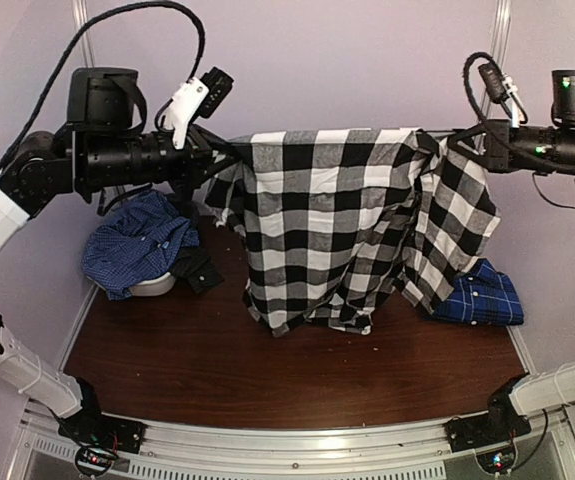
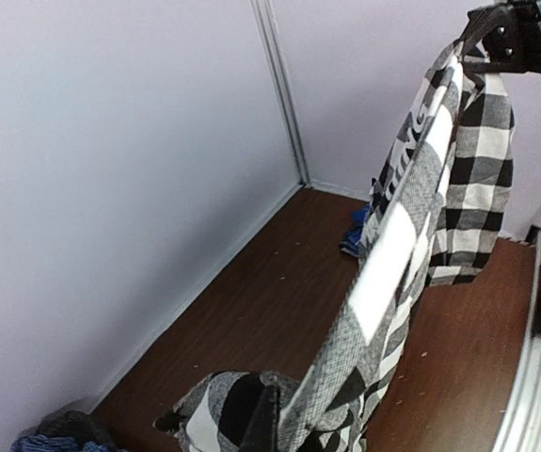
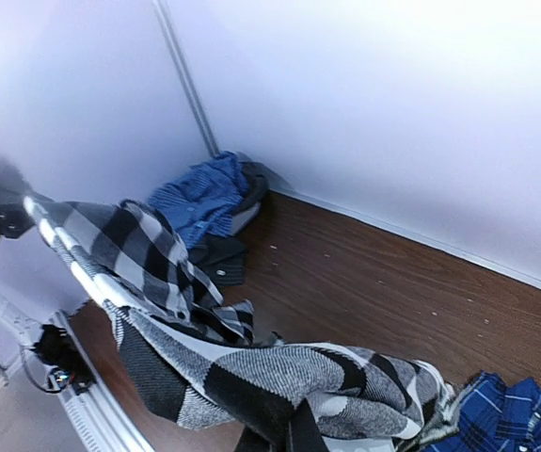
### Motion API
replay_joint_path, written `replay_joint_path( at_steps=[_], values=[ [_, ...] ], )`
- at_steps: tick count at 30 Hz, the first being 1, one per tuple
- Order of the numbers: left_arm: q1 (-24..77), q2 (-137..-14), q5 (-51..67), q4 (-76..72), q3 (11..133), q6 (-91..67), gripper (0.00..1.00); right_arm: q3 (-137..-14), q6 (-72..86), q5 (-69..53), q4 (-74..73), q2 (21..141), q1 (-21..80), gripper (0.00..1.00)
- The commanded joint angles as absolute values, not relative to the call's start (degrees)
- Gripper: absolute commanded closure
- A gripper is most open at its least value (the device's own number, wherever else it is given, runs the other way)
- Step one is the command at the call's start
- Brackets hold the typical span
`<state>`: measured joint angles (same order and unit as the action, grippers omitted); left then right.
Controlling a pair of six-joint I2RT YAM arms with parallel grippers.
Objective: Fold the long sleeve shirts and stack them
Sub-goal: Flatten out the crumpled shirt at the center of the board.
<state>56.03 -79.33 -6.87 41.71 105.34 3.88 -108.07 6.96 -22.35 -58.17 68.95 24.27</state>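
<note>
Left gripper (image 1: 223, 157) is clamped on one top corner of the black-and-white check shirt (image 1: 327, 230), center-left in the top view. Right gripper (image 1: 455, 135) is clamped on the opposite top corner, upper right. Shirt hangs spread between them across mid-frame, top edge taut. Hem is down near the table (image 1: 267, 375) — can't tell if it touches. Royal blue shirt (image 1: 485, 298) lies folded on the table at right, partly behind the hanging cloth. Far left — a bunched blue garment (image 1: 135, 245) sits over a white rounded object (image 1: 153, 287), black cloth piece (image 1: 195, 268) just beside.
</note>
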Motion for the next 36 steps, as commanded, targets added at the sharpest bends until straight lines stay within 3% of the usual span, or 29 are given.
replay_joint_path(
  at_steps=[1, 10, 15, 22, 27, 32, 36],
  values=[
    [58.5, -68.3, -5.4, 41.1, 103.3, -9.3, 1.0, -116.0, 12.2, -31.7, -61.5, 60.1, 24.1, 1.0],
    [61.9, -57.2, 1.1, 37.3, 99.3, -16.9, 1.0, -121.4, 19.5, -34.6, -63.7, 55.0, 23.9, 1.0],
    [61.9, -58.8, -10.8, 40.2, 101.8, -14.7, 1.0, -120.9, 19.8, -28.6, -64.4, 57.6, 23.9, 1.0],
    [59.1, -71.5, -36.8, 46.4, 116.4, -11.9, 1.0, -120.2, 17.4, -9.2, -64.6, 65.4, 23.9, 1.0],
    [41.9, -80.3, -23.3, 49.5, 122.6, -11.4, 1.0, -121.7, 14.7, -4.0, -61.6, 72.1, 23.9, 1.0],
    [39.5, -88.2, -16.9, 50.4, 129.4, -9.0, 1.0, -133.0, 11.8, -6.2, -64.3, 80.3, 23.9, 1.0],
    [39.6, -85.1, -9.2, 51.7, 130.7, -8.9, 1.0, -134.1, 12.4, -12.4, -64.6, 79.1, 23.9, 1.0]
  ],
)
